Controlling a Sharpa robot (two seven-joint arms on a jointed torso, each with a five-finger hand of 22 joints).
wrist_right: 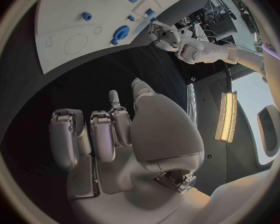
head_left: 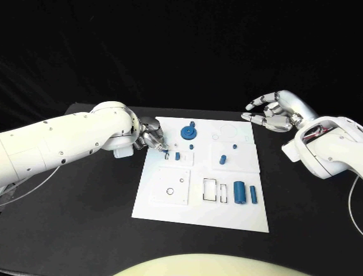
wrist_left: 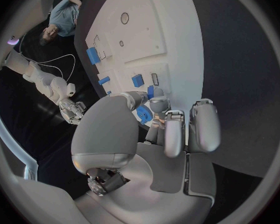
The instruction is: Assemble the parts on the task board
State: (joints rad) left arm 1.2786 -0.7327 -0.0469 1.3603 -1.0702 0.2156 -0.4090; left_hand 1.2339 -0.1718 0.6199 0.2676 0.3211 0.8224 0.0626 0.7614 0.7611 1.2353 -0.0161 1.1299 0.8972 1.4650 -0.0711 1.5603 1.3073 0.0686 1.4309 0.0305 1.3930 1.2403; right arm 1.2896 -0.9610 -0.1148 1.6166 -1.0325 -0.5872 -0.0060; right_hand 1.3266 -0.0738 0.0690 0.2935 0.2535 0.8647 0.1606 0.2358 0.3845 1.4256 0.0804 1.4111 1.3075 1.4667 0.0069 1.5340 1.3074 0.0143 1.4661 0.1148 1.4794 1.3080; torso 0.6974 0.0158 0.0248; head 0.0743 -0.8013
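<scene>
Black cloth covers the table and the backdrop behind it, and a white task board (head_left: pixel 200 208) lies flat in the middle, between the robot's two arms. On the board lie small blue parts: a round gear-like disc (head_left: pixel 189 133) toward the far end, a short peg (head_left: pixel 222 160) near the middle, and two cylinders (head_left: pixel 240 192) side by side toward the near right. The left hand (head_left: pixel 151 138) reaches over the board's far left edge with its fingers curled close around a small blue piece (wrist_left: pixel 144 115), apparently pinching it between thumb and fingertips just above the board. The right hand (head_left: pixel 274 112) hovers off the board's far right corner, fingers loosely curled and apart, holding nothing. These parts look like rigid, light plastic, smooth enough to slip, so each is probably best pinched across its sides near the middle and kept upright on its way into a recess.
</scene>
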